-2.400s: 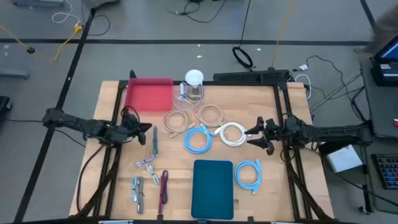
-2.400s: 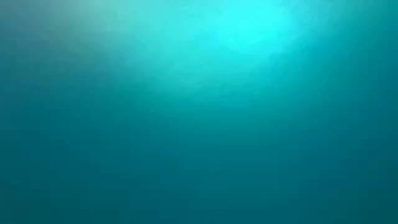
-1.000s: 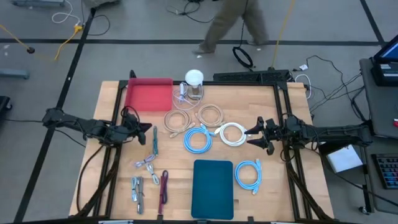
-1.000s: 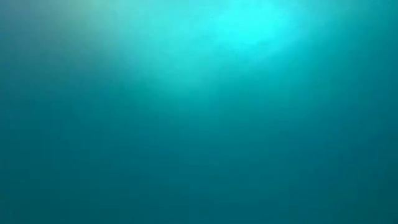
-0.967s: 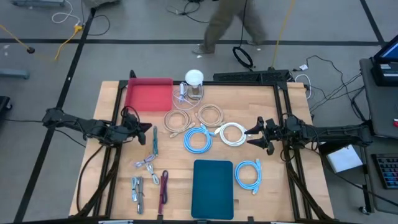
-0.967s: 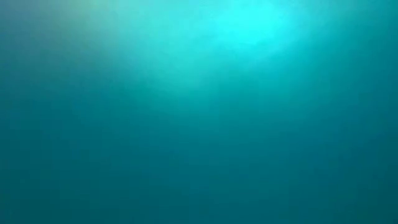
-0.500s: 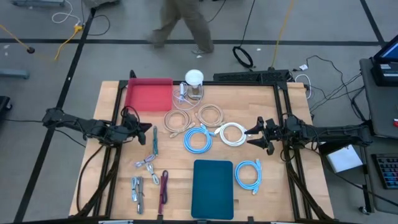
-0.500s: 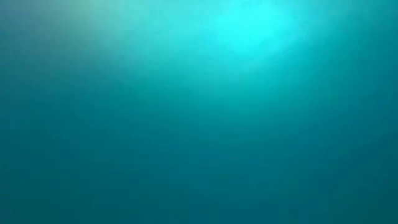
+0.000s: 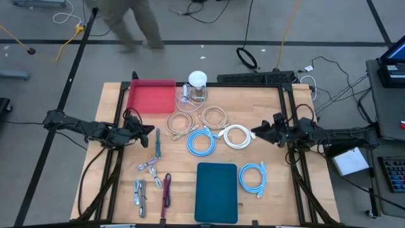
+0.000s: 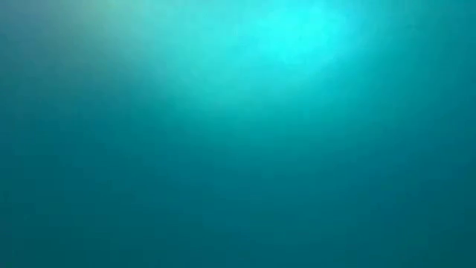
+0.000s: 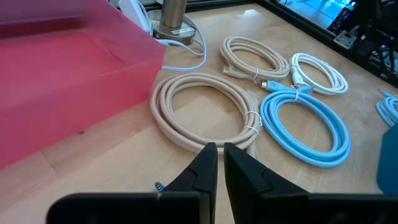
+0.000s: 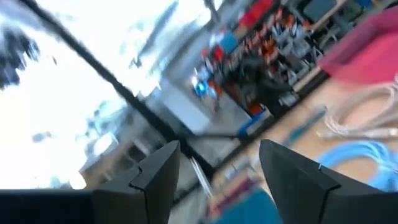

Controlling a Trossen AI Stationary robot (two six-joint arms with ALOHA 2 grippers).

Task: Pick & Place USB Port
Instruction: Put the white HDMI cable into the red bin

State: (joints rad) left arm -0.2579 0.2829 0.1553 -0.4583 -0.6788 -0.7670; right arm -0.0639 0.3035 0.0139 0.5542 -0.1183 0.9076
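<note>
While both arms hung over the table (image 9: 278, 190), the surface held the following. Upper left of the high frame: red tray (image 9: 151, 96). Upper centre: white-topped stand (image 9: 197, 85). Centre: two beige cable coils (image 9: 183, 122), one white coil (image 9: 237, 136), one blue coil (image 9: 201, 142). Lower centre: teal pad (image 9: 216, 191), a second blue coil (image 9: 253, 176) to its right. Lower left: small USB pieces (image 9: 149, 167), a silver pair (image 9: 139, 192) and a dark red one (image 9: 167, 188), lying untouched on the wood. Left gripper (image 9: 150, 132), centre left, was clenched on nothing, its fingers (image 11: 202, 171) nearly meeting. Right gripper (image 9: 257, 133), centre right beside the white coil, was rising, part open and empty. Room: grey floor with cables, a person (image 9: 130, 22) walking at upper left. Low view: plain teal blur, nothing discernible.
</note>
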